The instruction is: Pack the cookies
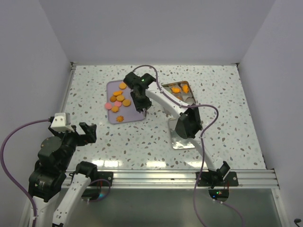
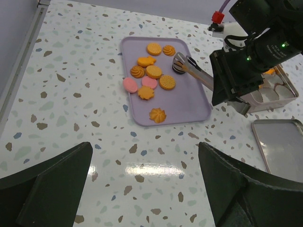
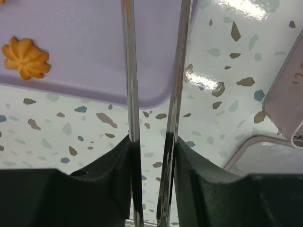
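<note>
Squeezing evenly is what this pick calls for, I judge. The right gripper point(image 3: 152, 156) is clamped on slim metal tongs point(image 2: 195, 72), whose two blades run out with a narrow gap between them. Their tips straddle a round black sandwich cookie point(image 2: 178, 69) on the far-right part of the flat lilac plastic tray point(image 2: 189, 104). Whether the tips already pinch it I cannot tell. A firm close and a straight lift, before any swing right toward the square metal tin point(image 2: 265, 94), should keep the disc from slipping. The orange cookies point(image 2: 154, 72) lie just beside it on the left, so a sideways sweep is best avoided.

By the near-left corner the left gripper point(image 1: 89, 128) hangs with fingers spread and nothing in them, well apart from the tray. Toward the near-right lies a flat metal lid point(image 2: 279, 144). Left of centre, the tray also carries pink ones point(image 2: 130, 85) and an orange rosette cookie point(image 3: 24, 57) alone near its near edge. Toward the far edge, right of centre, the tin holds white paper cups and a few orange pieces. The white speckled tabletop point(image 1: 227, 123) looks glossy, so things may slide. Plain pale walls point(image 1: 156, 28) close the far and side edges.
</note>
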Tool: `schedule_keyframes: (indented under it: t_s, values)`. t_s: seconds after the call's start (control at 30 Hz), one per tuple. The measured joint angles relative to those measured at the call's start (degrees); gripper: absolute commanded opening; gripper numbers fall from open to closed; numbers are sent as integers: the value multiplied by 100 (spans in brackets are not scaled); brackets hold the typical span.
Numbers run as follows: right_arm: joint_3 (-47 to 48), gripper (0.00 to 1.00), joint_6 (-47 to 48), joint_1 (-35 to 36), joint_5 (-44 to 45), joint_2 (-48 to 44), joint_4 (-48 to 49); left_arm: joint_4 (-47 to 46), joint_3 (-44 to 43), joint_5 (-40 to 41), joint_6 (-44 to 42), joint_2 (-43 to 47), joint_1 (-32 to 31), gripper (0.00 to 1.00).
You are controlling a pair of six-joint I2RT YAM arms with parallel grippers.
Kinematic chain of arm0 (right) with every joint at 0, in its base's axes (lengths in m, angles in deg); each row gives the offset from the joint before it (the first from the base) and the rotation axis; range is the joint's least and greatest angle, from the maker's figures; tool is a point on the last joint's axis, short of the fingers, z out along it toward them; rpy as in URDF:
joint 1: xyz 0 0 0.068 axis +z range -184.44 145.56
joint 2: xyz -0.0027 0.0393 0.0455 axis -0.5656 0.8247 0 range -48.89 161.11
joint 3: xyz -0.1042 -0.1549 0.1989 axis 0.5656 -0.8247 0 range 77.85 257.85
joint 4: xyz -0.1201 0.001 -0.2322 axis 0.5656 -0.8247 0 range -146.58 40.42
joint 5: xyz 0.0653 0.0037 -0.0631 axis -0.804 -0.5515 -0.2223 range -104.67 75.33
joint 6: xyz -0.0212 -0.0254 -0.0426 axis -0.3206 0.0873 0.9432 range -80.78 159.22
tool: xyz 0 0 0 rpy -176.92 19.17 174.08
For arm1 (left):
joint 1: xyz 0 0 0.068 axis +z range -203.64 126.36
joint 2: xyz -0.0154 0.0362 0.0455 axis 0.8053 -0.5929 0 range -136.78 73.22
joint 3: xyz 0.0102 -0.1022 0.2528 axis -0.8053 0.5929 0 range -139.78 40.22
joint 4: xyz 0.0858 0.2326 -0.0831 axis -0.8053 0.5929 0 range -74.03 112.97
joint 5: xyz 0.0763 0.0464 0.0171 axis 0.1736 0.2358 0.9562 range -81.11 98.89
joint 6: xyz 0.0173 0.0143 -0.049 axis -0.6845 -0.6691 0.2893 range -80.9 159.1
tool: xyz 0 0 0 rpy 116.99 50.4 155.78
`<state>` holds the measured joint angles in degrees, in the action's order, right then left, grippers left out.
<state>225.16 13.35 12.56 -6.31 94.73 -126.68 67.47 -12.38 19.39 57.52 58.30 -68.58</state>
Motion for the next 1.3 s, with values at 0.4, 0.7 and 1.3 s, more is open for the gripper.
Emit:
schedule_keyframes:
  t_s: [0.4,0.7,1.3]
  values:
    - [-317,31,-57,-426,48,-1646,-4,-2,0,-4,-2,-2,0,100]
    - [-2535,31,-68,-1019,498,-3969,37,-2,0,-13,-2,-118,0,100]
    - [-5184,30,-44,-1803,428,-4800,37,-2,0,-26,-2,-118,0,100]
